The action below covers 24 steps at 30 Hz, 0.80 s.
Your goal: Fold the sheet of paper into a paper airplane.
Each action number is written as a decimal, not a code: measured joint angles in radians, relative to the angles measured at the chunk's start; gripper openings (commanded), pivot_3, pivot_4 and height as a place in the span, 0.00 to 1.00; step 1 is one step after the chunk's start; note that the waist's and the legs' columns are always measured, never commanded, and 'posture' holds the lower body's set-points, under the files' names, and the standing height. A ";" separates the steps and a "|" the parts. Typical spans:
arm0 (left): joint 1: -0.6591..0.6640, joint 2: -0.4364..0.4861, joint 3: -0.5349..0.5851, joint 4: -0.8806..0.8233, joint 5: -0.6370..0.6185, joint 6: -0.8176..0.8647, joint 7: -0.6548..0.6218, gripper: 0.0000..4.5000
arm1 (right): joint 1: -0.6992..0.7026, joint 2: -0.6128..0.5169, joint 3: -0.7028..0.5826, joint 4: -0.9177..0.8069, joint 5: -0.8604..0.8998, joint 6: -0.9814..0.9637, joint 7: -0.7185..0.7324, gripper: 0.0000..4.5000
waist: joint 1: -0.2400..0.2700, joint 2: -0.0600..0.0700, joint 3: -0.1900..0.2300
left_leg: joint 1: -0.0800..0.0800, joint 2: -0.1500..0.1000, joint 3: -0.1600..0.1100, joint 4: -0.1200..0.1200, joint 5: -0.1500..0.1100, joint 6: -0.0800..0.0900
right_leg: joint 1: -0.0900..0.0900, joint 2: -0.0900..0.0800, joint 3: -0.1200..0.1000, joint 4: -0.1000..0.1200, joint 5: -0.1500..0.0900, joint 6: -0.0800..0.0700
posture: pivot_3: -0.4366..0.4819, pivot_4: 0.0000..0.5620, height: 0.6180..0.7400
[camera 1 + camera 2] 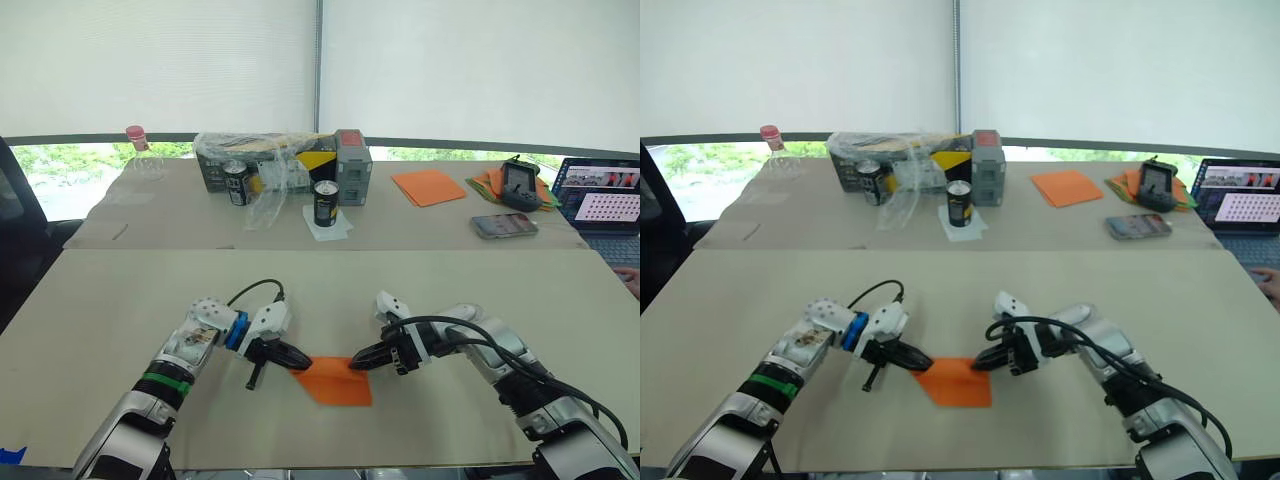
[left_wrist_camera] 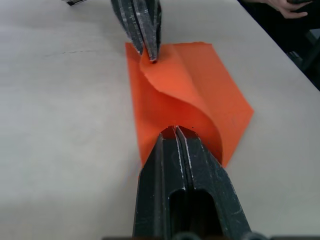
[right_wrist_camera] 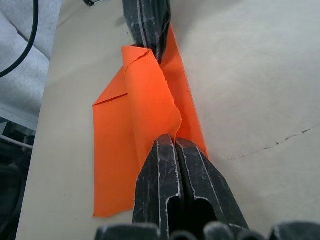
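Note:
The bright-orange sheet of paper (image 1: pixel 337 383) lies partly folded on the near table, between my two grippers. My left gripper (image 1: pixel 303 361) is shut on its left corner, and my right gripper (image 1: pixel 354 365) is shut on the opposite end. In the left wrist view the paper (image 2: pixel 190 95) curls up in a lifted flap between the two pinched points. The right wrist view shows the same flap (image 3: pixel 145 105) raised over the flat lower layer, with the left gripper's fingers (image 3: pixel 147 25) at its far end.
On the far table stand two cans (image 1: pixel 326 203), a plastic-wrapped box (image 1: pixel 270 160), a grey box (image 1: pixel 353 153), a bottle (image 1: pixel 138 145), a stack of orange sheets (image 1: pixel 428 186), a phone (image 1: pixel 504 226) and a laptop (image 1: pixel 600 195). A seam (image 1: pixel 320 249) joins the tables.

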 measured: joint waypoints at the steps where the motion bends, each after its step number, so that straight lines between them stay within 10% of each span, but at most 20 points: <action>1: -0.006 0.005 0.021 0.000 -0.011 0.022 0.009 0.00 | 0.000 0.001 0.001 0.000 -0.004 0.000 0.000 0.02 | 0.000 0.000 0.000 | 0.000 0.000 0.000 0.000 0.000 0.000 | 0.000 0.000 0.000 0.000 0.000 0.000 | 0.48 0.27 0.99; 10: -0.022 0.009 0.110 -0.292 -0.174 0.305 0.061 0.00 | 0.001 0.007 0.004 0.001 -0.012 0.000 0.003 0.02 | -0.002 0.000 0.000 | 0.001 0.001 0.000 0.000 0.000 0.000 | 0.000 0.000 0.000 0.000 0.000 0.000 | 0.48 0.27 0.99; 24: 0.087 0.007 -0.030 -0.239 -0.040 0.096 0.064 0.00 | 0.009 0.008 -0.002 -0.005 -0.012 0.000 -0.001 0.02 | 0.000 0.002 -0.001 | 0.001 0.001 0.000 -0.002 0.000 0.000 | 0.001 0.000 0.001 -0.002 0.000 -0.001 | 0.48 0.27 0.99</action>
